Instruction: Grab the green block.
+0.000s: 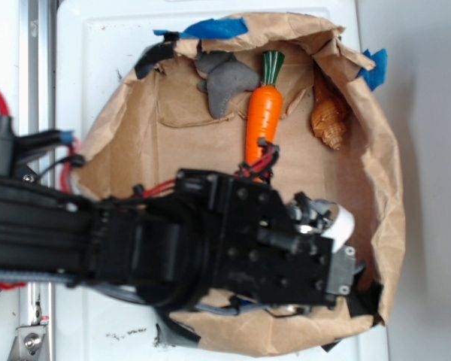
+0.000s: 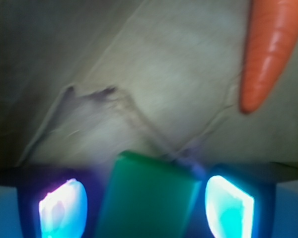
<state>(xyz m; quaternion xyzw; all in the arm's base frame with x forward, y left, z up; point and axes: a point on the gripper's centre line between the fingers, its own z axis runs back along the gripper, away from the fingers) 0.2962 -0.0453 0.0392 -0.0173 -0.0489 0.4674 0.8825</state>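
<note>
Green block (image 2: 146, 198) lies between the open hand's (image 2: 146, 203) 2 fingers (image 2: 62, 208), long axis pointing away, slightly tilted.

The green block (image 2: 149, 196) is a smooth, flat mid-green slab, slightly tilted, lying on brown paper (image 2: 154, 74) between the claw's pads.

An orange carrot (image 1: 264, 110), grey piece (image 1: 224, 81) and brown shell-like item (image 1: 329, 114) lie on crumpled brown paper (image 1: 135, 143).
</note>
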